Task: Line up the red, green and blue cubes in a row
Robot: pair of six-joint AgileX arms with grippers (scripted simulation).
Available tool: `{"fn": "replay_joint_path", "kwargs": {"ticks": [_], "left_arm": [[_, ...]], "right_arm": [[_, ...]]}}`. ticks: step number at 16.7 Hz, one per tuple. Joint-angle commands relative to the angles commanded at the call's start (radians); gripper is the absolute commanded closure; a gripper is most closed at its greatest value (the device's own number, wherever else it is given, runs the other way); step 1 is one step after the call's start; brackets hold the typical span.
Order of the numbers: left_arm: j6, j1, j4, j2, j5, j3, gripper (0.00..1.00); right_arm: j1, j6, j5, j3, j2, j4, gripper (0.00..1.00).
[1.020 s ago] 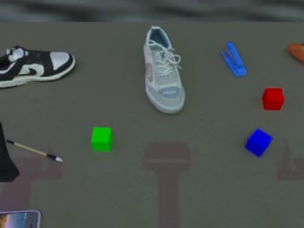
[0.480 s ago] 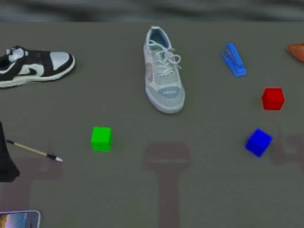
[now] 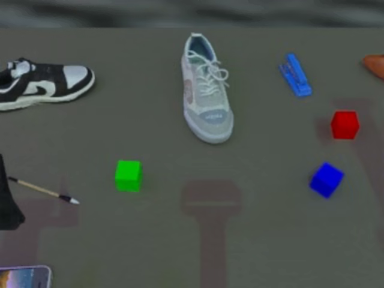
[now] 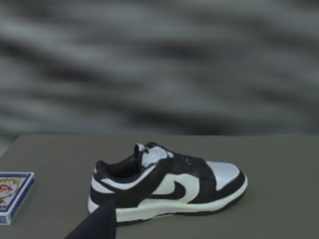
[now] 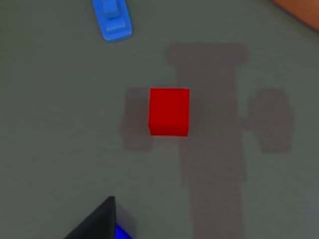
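Note:
The red cube (image 3: 344, 125) sits at the right of the table, and the blue cube (image 3: 326, 179) lies nearer the front edge from it. The green cube (image 3: 128, 175) rests alone at the left of centre. In the right wrist view the red cube (image 5: 169, 111) lies straight below, between the two wide-apart finger shadows of my right gripper, which is open and high above it. One dark fingertip (image 5: 99, 223) covers part of the blue cube (image 5: 122, 232). My left gripper (image 4: 94, 226) is parked by the black-and-white shoe (image 4: 167, 181).
A grey sneaker (image 3: 206, 90) stands at the back centre and a black-and-white shoe (image 3: 45, 83) at the back left. A light-blue stapler (image 3: 295, 75) lies behind the red cube. A pen (image 3: 43, 190), a black object (image 3: 7, 201), a phone (image 3: 24, 277) and a card box (image 4: 14, 195) sit at the left.
The right arm's shadow has slid from beside the blue cube toward the back of the table and now falls around the red cube. The cubes and the left arm have not moved.

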Motion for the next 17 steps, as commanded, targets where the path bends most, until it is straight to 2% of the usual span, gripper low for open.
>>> {"fn": "replay_joint_path", "kwargs": {"ticks": [5, 9, 13, 17], "left_arm": [[0.000, 0.000, 0.000, 0.000, 0.000, 0.000, 0.00], [0.000, 0.000, 0.000, 0.000, 0.000, 0.000, 0.00], [0.000, 0.000, 0.000, 0.000, 0.000, 0.000, 0.00], [0.000, 0.000, 0.000, 0.000, 0.000, 0.000, 0.00]], "right_arm": [[0.025, 0.030, 0.007, 0.440, 0.539, -0.291, 0.00], [0.040, 0.052, 0.005, 0.731, 0.848, -0.460, 0.00], [0.048, 0.068, 0.002, 0.931, 1.044, -0.558, 0.00], [0.050, 0.072, 0.000, 0.979, 1.089, -0.581, 0.00]]}}
